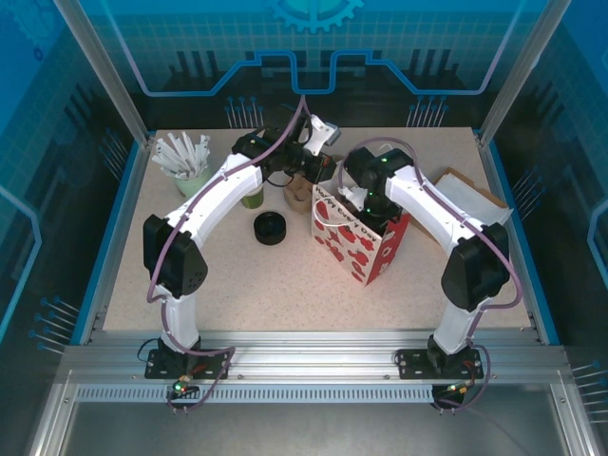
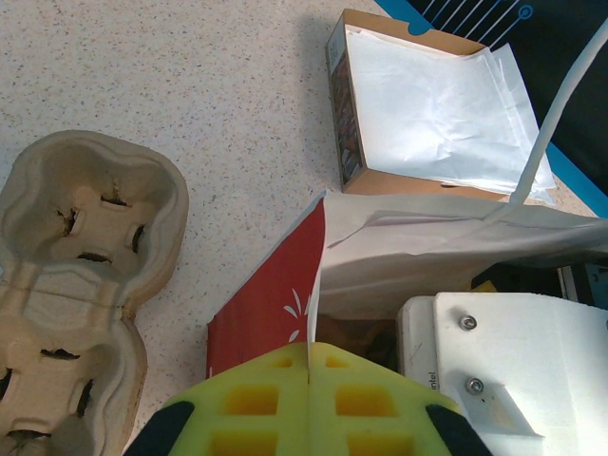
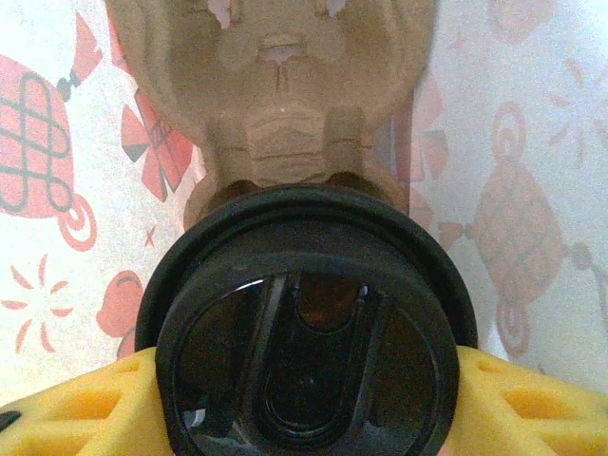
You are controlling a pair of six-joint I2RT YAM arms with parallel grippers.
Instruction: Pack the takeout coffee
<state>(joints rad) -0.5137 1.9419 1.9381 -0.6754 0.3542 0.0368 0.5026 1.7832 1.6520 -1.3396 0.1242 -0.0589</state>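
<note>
The takeout coffee [image 3: 304, 332] shows its round black lid from above, low inside the red-and-white paper bag [image 1: 353, 242]. My right gripper [image 3: 306, 369] is shut on it, one yellow finger on each side of the lid; the cup's body is hidden under the lid. A pulp cup carrier [image 3: 275, 85] lies in the bag just beyond the coffee. My left gripper [image 2: 309, 359] is shut on the bag's white top edge [image 2: 313, 304] and pinches it at the bag's left side. From above, the left gripper [image 1: 323, 185] and the right gripper [image 1: 361, 204] meet at the bag's mouth.
A second pulp carrier [image 2: 76, 275] lies left of the bag. A pile of black lids [image 1: 271, 229] sits in front of it, with a green cup [image 1: 252, 198] behind my left arm. A mug of white sticks [image 1: 185, 157] stands back left. A cardboard box of white paper [image 2: 427, 104] lies right.
</note>
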